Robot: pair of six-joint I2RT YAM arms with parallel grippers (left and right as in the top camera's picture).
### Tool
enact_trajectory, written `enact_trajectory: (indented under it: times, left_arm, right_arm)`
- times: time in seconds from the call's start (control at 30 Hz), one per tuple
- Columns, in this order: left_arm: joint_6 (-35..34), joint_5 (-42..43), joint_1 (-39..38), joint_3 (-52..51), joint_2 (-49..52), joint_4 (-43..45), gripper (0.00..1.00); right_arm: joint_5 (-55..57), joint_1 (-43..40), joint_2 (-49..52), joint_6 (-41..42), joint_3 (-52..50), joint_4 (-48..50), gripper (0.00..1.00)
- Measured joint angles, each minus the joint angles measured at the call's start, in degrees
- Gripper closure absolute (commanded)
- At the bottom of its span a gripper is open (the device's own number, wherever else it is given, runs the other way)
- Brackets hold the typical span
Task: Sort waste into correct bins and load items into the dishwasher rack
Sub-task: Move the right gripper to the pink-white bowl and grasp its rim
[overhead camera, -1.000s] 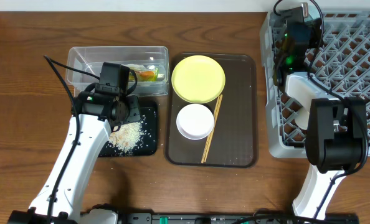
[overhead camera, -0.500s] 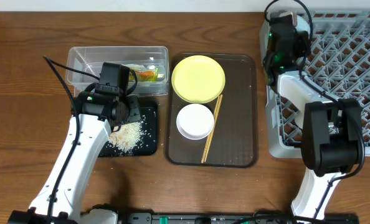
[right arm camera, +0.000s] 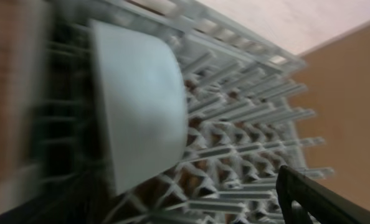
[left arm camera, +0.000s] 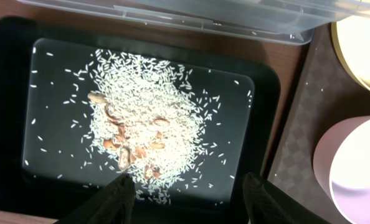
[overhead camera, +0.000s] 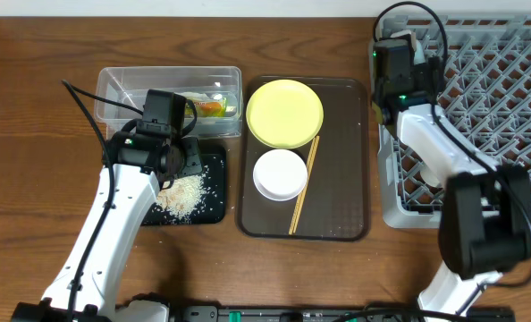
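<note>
My left gripper hangs open and empty well above the black tray, over the near edge of the rice heap. Behind it, the clear tub holds the green-and-orange wrapper. A yellow plate, a white bowl and chopsticks lie on the brown tray. My right gripper is at the grey rack's back left corner and looks open. Its wrist view is blurred. One finger shows, clear of the light blue bowl, which stands on edge among the pegs.
Brownish scraps are mixed into the rice. The brown tray lies between the black tray and the rack, close to both. The right arm's white link crosses the rack's left side. Bare wooden table lies left of the bins.
The right gripper has swung left to the rack's corner and opened, and the light blue bowl stands free in the rack. The left arm has not moved.
</note>
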Motion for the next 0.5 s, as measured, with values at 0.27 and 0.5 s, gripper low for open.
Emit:
enact_trajectory:
  times: [0.27, 0.5]
  left_arm:
    - [0.0, 0.0, 0.0, 0.0, 0.0, 0.0, 0.40]
    - [0.0, 0.0, 0.2, 0.0, 0.0, -0.7, 0.40]
  right_arm:
    - [-28.1, 1.9, -11.4, 3.7, 0.0, -14.9, 0.25]
    - [-49.9, 6.2, -12.3, 8.9, -0.1, -27.2, 0.28]
